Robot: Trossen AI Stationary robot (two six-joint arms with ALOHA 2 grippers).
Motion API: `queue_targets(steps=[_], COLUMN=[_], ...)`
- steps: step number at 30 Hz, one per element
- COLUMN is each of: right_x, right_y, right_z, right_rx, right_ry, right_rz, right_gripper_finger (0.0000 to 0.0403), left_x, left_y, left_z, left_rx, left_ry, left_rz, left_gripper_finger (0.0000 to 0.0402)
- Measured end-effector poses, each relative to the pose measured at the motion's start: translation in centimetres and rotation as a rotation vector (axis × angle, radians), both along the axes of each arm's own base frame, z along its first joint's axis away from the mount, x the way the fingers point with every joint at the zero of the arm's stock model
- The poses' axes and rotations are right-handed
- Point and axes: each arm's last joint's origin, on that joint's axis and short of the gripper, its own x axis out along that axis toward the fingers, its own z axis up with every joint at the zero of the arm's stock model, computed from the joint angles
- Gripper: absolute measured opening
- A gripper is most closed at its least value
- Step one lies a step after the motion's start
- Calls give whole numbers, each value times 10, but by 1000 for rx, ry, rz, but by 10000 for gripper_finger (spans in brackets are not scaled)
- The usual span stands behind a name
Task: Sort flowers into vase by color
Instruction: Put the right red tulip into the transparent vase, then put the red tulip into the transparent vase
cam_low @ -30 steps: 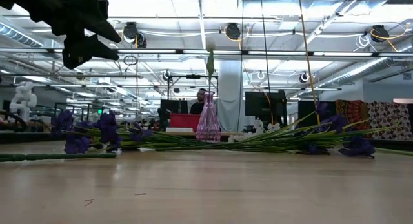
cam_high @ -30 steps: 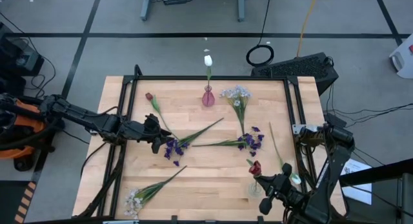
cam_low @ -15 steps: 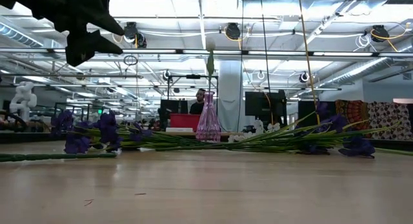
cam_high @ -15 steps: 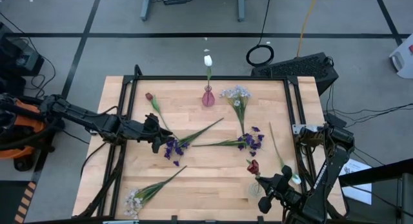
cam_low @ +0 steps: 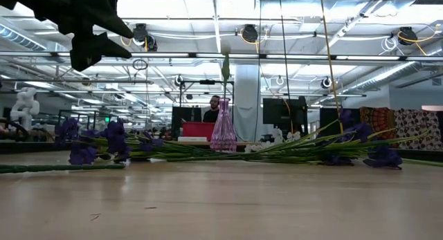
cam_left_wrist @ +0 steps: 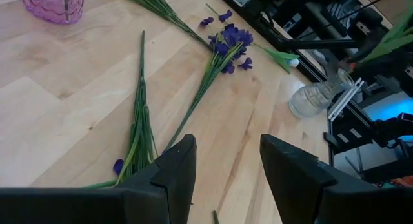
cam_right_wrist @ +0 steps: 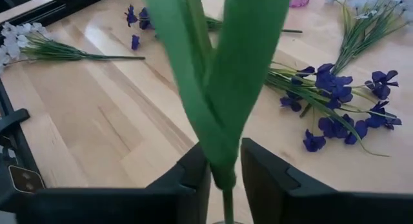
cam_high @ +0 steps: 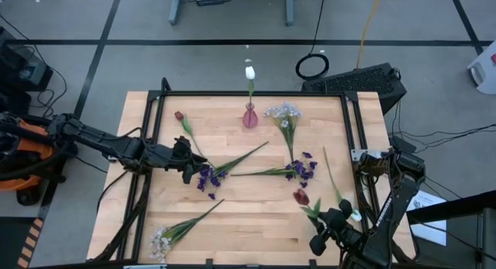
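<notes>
Stem and leaves of a red tulip (cam_high: 301, 196) sit loose between the opening fingers of the right end effector (cam_high: 326, 222) near the worktop's (cam_high: 248, 226) front right corner, above a clear vase (cam_left_wrist: 314, 99). The bloom leans toward the worktop's middle, likely being lowered into the clear vase and released. Against the frame a second back, the bloom sits a little further from the front edge. The left end effector (cam_left_wrist: 222, 169) hovers with fingers apart over a purple flower (cam_high: 208, 177) by the left edge, unchanged. A white tulip (cam_high: 249, 73) stands in the pink vase (cam_high: 249, 116) at the back edge.
</notes>
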Motion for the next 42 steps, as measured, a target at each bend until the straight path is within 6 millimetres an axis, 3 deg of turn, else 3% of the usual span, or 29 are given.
queue_targets(steps=[7,15,29,42], right_x=[-3,-16,-42,-65], right_y=[0,-9,-50,-83], right_z=[4,45,99,110], right_rx=[28,121,294,361], right_ry=[12,4,34,208], right_rz=[0,67,111,123], right_gripper_finger=[121,139,132,89], left_x=[0,0,0,0], left_y=[0,0,2,8], left_z=[0,0,0,-1], left_rx=[1,7,-21,-65], left_ry=[0,-1,-7,-7], left_rz=[1,12,71,189], left_gripper_finger=[178,178,178,178])
